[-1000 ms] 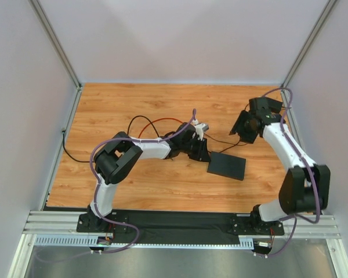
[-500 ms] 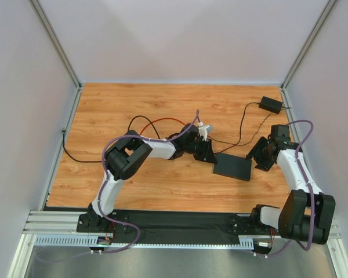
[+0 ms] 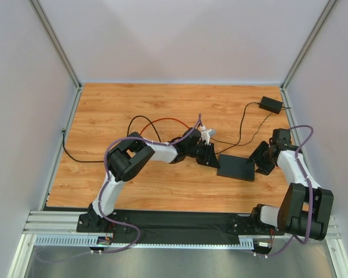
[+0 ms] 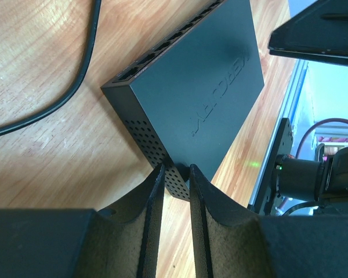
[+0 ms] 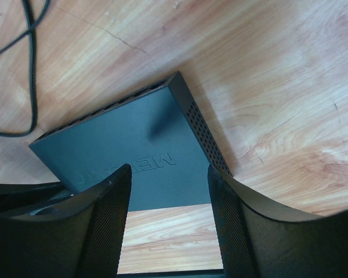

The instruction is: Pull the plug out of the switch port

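Matte-black and flat, the switch point(image 3: 236, 168) lies toward the table's point(image 3: 133, 104) right near corner, bracketed by my two arms. My left gripper point(image 4: 177, 172) meets its perforated left end with the jaws only a narrow slit apart and nothing between them. I judge that pose a blunt stop, so the box cannot slide. My right gripper point(image 5: 169, 169) stands wide at the box's right side, fingers spread over the lid's edge without clamping it, probably ready to steady it.

The port row point(image 4: 156, 49) runs along the far long edge, facing the table's back edge. I see no plug seated there in either wrist view, and a black cable point(image 4: 91, 58) lies apart from the box. Whether my left fingertips actually touch the wall I cannot tell. The adapter brick point(image 3: 271, 105) sits near the far right corner.
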You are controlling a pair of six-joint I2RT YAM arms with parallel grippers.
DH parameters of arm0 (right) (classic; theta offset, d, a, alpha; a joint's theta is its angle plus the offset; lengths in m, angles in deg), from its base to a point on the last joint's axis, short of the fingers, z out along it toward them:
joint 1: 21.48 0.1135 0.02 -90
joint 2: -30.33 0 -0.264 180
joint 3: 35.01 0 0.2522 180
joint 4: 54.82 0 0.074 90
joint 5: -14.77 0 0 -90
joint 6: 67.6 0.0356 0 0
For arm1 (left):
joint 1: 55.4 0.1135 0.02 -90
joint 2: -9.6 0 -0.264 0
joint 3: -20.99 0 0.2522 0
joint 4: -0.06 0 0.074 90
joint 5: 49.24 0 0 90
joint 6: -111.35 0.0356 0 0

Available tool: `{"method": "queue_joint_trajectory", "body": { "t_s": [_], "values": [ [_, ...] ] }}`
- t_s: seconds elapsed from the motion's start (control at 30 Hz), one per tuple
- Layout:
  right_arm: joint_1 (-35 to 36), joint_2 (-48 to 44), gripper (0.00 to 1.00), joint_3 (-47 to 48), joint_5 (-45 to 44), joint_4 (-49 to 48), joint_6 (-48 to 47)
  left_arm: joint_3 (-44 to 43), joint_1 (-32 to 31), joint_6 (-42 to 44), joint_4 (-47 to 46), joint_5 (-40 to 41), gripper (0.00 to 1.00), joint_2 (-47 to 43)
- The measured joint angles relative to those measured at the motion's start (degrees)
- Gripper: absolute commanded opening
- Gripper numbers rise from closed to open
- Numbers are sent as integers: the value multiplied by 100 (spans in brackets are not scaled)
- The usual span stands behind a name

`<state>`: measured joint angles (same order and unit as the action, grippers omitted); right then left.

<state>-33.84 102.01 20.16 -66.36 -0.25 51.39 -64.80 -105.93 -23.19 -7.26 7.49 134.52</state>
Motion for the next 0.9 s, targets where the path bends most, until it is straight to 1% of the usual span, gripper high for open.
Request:
{"method": "queue_joint_trajectory", "body": {
  "t_s": [0.43, 0.6, 0.73, 0.8, 0.9],
  "values": [
    [-11, 376, 56, -177, -68, -297, 0, 24, 2, -61, -31, -11, 30, 0],
    [-28, 326, 49, -251, -59, -358, 28, -55, 7, -46, 92, -66, 28, 17],
    [31, -55, 43, -575, -146, -614, 173, -339, 92, -35, 332, -275, 26, 181],
    [219, -264, 39, -745, -339, -772, 275, -457, 146, -33, 372, -358, 26, 262],
    [645, -562, 37, -935, -684, -868, 487, -562, 232, -15, 507, -422, 25, 304]
  ]
}}
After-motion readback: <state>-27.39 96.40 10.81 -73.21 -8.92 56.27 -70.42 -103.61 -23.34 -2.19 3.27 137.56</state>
